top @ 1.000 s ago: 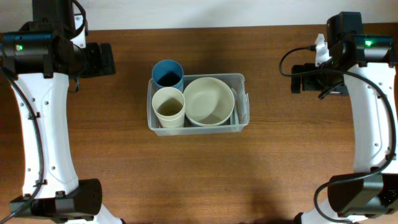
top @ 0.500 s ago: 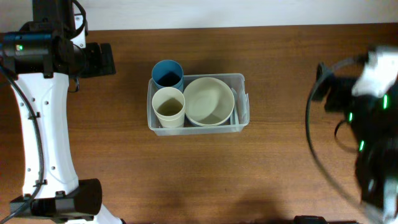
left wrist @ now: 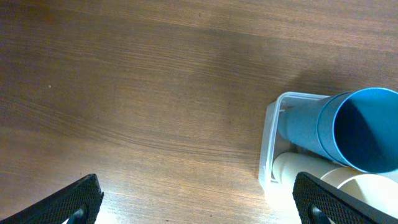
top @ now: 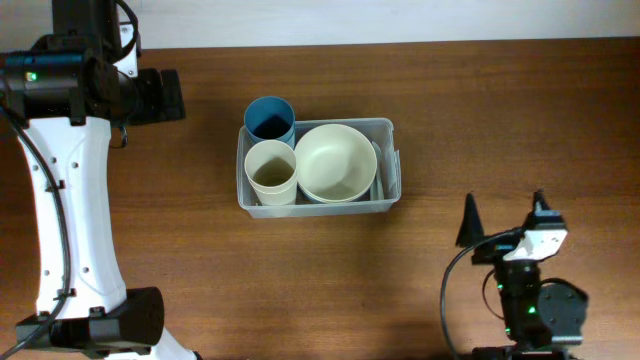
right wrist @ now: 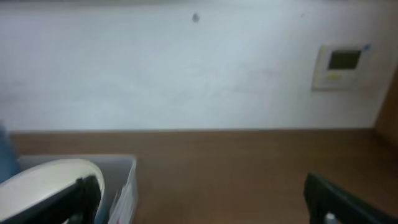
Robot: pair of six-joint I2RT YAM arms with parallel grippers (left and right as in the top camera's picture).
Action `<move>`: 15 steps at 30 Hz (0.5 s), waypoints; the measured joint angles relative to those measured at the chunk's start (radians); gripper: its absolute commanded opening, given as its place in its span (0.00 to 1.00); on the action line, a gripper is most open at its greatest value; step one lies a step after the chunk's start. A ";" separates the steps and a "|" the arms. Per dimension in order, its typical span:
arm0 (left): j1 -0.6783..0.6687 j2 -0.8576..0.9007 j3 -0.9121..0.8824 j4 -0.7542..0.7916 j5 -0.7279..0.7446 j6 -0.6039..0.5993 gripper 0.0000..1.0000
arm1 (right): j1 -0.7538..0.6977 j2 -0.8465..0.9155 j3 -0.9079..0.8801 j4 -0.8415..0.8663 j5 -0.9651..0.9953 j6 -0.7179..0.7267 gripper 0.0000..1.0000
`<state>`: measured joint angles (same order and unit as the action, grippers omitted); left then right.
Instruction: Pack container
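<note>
The clear container (top: 320,209) stands at the table's middle. In it are a cream bowl (top: 335,162), a cream cup (top: 271,172) and a blue cup (top: 269,118). My left gripper (top: 168,95) hangs open and empty to the container's far left. In the left wrist view the gripper (left wrist: 199,208) is wide open, with the container's corner (left wrist: 268,143) and the blue cup (left wrist: 360,127) at right. My right gripper (top: 503,215) is high at the front right, open and empty. In the right wrist view the gripper (right wrist: 208,208) faces the white wall behind the table, with the container and the bowl (right wrist: 43,180) at lower left.
A white wall with a small wall panel (right wrist: 339,65) rises behind the table's far edge. Something thin and white (top: 385,160) stands inside the container's right wall. The left arm's white links (top: 60,200) run down the left side.
The right arm has swung from the upper right down to the front right of the table and folded back. The left arm and the container have not moved.
</note>
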<state>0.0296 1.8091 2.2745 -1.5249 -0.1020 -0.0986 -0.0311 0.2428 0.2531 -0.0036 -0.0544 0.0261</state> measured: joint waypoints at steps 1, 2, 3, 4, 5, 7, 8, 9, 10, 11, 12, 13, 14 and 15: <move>0.000 0.000 0.000 0.000 0.000 0.000 1.00 | 0.000 -0.015 -0.029 0.006 -0.007 0.000 0.99; 0.000 0.000 0.000 0.000 0.000 0.000 1.00 | 0.000 -0.024 -0.048 0.006 -0.015 0.000 0.99; 0.000 0.000 0.000 0.000 0.000 0.000 1.00 | 0.001 -0.034 -0.065 0.006 -0.019 -0.001 0.99; 0.000 0.000 0.000 0.000 0.000 0.000 1.00 | 0.002 -0.040 -0.073 0.006 -0.023 -0.001 0.99; 0.000 0.000 0.000 -0.001 0.000 0.000 1.00 | 0.004 -0.053 -0.080 0.006 -0.026 0.000 0.99; 0.000 0.000 0.000 0.000 0.000 0.000 1.00 | 0.010 -0.084 -0.086 0.008 -0.028 0.000 0.99; 0.000 0.000 0.000 0.000 0.000 0.000 1.00 | 0.013 -0.101 -0.090 0.011 -0.030 0.000 0.99; 0.000 0.000 0.000 0.000 0.000 0.000 1.00 | 0.016 -0.120 -0.095 0.013 -0.031 0.000 0.99; 0.000 0.000 0.000 0.000 0.000 0.000 1.00 | 0.018 -0.143 -0.102 0.013 -0.034 -0.001 0.99; 0.000 0.000 0.000 0.000 0.000 0.000 1.00 | 0.019 -0.165 -0.112 0.014 -0.034 0.000 0.99; 0.000 0.000 0.000 0.000 0.000 0.000 1.00 | 0.019 -0.183 -0.122 0.014 -0.034 0.000 0.99; 0.000 0.000 0.000 0.000 0.000 0.000 1.00 | 0.019 -0.200 -0.135 0.015 -0.034 0.000 0.99; 0.000 0.000 0.000 0.000 0.000 0.000 1.00 | 0.019 -0.212 -0.145 0.016 -0.034 0.000 0.99; 0.000 0.000 0.000 0.000 0.000 0.000 1.00 | 0.019 -0.223 -0.162 0.020 -0.035 -0.001 0.99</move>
<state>0.0296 1.8091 2.2745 -1.5253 -0.1017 -0.0986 -0.0120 0.0200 0.0914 0.0166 -0.0891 0.0250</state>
